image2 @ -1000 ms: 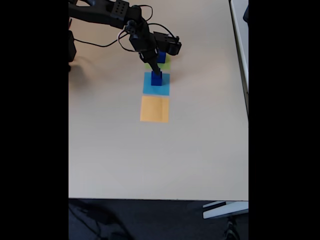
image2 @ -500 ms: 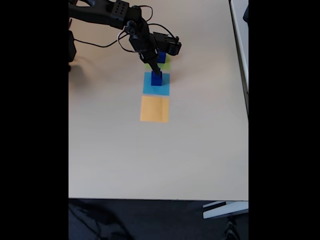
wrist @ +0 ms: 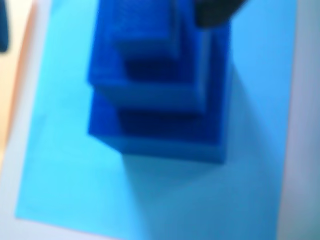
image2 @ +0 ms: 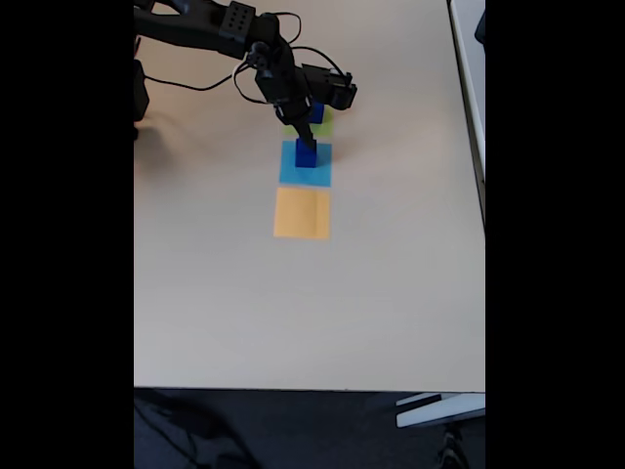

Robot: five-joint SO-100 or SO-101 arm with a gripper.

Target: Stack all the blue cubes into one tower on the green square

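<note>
In the wrist view, three blue cubes [wrist: 160, 95] of graded sizes stand stacked on a flat light-blue square [wrist: 65, 165], smallest on top. One dark fingertip [wrist: 215, 12] sits just right of the top cube without touching it, and a dark shape shows at the left edge. My gripper [wrist: 110, 20] is open around the top of the stack. In the fixed view the gripper [image2: 307, 143] points down onto that stack [image2: 306, 156]. Behind it another blue cube [image2: 315, 112] rests on the green square [image2: 326, 125], partly hidden by the arm.
An orange square [image2: 302, 213] lies in front of the light-blue square [image2: 290, 176]. The arm's base and cables [image2: 195, 83] are at the back left. The table's right edge [image2: 482, 195] and front edge [image2: 312, 389] are far from the squares.
The arm's wrist has stayed almost still above the stack. The cubes and squares have not moved.
</note>
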